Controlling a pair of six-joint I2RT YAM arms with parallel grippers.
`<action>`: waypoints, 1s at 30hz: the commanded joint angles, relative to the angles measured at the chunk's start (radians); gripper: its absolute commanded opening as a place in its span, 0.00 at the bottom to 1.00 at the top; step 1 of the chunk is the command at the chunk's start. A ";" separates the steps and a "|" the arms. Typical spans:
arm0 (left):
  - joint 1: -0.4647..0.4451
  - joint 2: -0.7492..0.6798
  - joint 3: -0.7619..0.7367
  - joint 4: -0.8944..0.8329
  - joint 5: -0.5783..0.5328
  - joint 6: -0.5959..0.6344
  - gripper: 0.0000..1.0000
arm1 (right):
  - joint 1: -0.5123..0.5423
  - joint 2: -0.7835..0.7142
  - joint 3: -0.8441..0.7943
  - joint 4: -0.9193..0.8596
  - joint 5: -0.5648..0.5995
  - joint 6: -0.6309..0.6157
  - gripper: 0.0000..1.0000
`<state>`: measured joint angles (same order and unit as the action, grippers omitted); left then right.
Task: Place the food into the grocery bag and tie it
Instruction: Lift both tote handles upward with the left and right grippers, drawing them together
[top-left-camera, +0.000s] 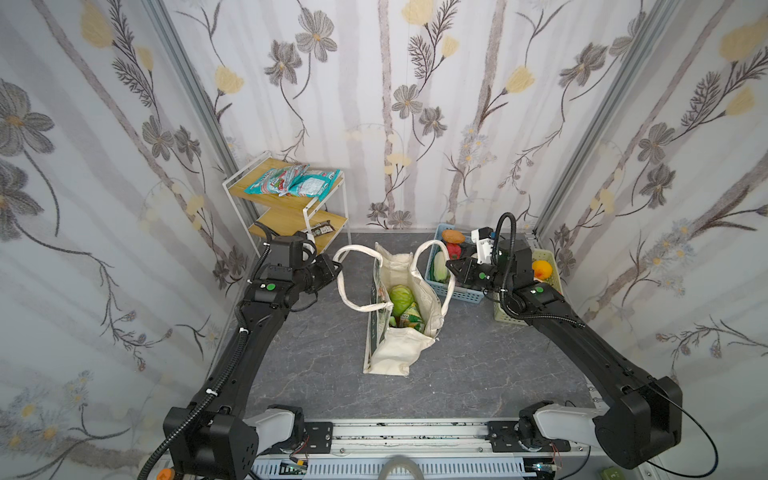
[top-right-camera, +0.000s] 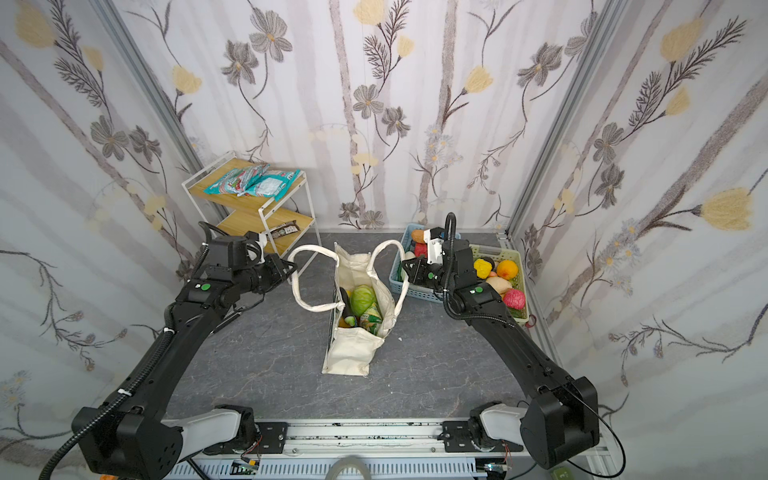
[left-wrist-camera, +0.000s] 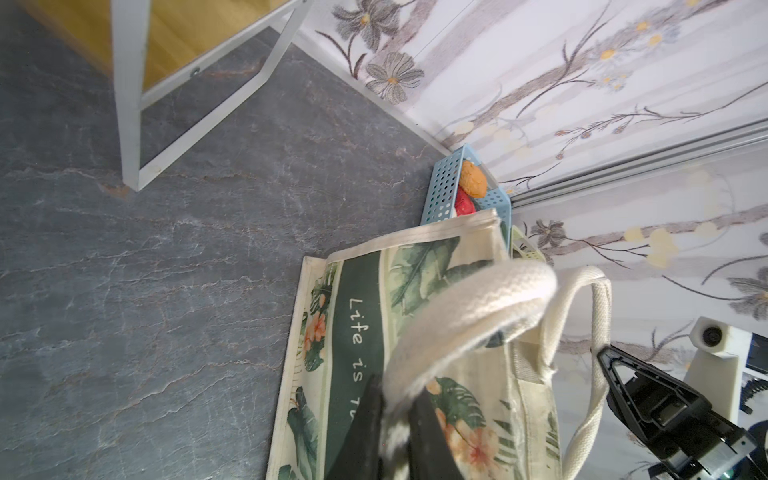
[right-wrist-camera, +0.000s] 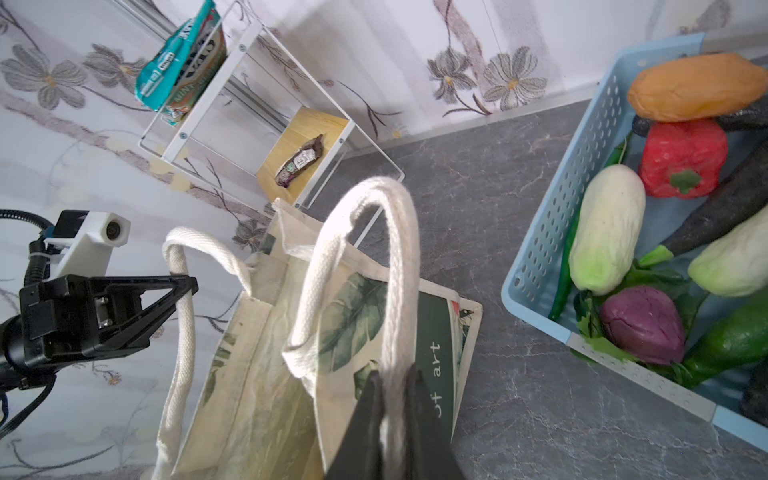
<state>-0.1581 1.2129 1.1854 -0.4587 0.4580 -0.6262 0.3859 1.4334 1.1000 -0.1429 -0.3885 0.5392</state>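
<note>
Left claw is pinching the left handle, its jaws drawn narrow with only the cream webbing between them. In the wrist view the strap is running straight into that slim gap. Right claw is doing the same on its side, jaws squeezed close on the right handle. The grocery bag is standing upright between the two claws and below them, mouth gaping, with a green cabbage and a green packet sitting inside. The blue basket is lying just behind the right claw.
</note>
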 joint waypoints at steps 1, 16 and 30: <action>0.000 -0.009 0.038 0.042 0.073 -0.040 0.13 | 0.036 0.003 0.053 -0.018 -0.021 -0.058 0.13; -0.045 0.010 0.218 0.043 0.122 -0.082 0.14 | 0.209 0.031 0.177 -0.008 -0.070 -0.145 0.12; -0.196 0.071 0.366 0.011 0.027 -0.075 0.16 | 0.300 0.103 0.228 0.002 -0.134 -0.198 0.10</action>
<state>-0.3367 1.2682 1.5326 -0.4816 0.5232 -0.7067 0.6762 1.5269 1.3190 -0.1776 -0.4767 0.3603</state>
